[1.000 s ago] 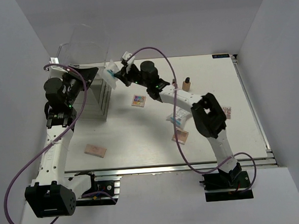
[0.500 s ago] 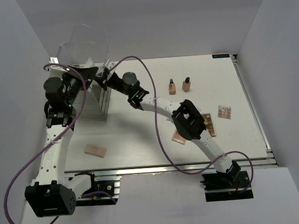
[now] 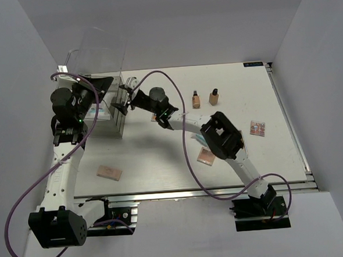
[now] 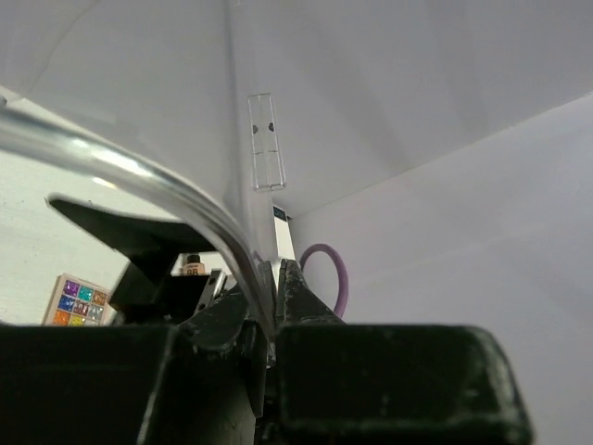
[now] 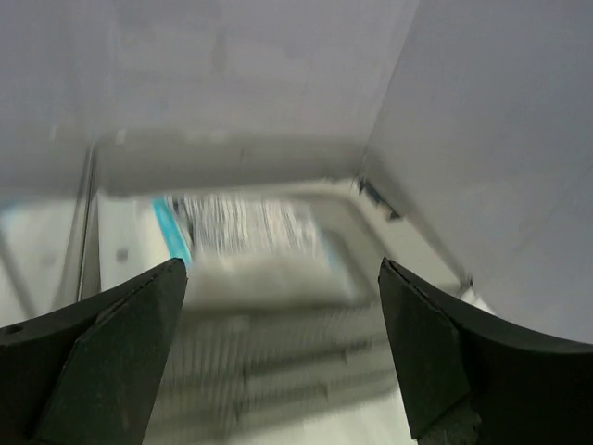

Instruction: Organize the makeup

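Observation:
The clear bin stands upright with its lid raised at the back left, and my left gripper is shut on the lid's curved handle. At the bin's mouth my right gripper is open, fingers wide apart and holding nothing. A white-blue packet lies inside the bin beyond them, blurred in the right wrist view. Two beige bottles stand upright at the back. On the table lie a peach compact, a second one and a square palette. A colourful palette shows in the left wrist view.
The right arm stretches across the table's middle and covers things under it. A purple cable loops above it. Grey walls enclose the table on three sides, and a metal rail runs along the near edge.
My right gripper carried the white-blue packet left into the bin's mouth, then opened. The packet now lies inside the bin. The left arm has not moved.

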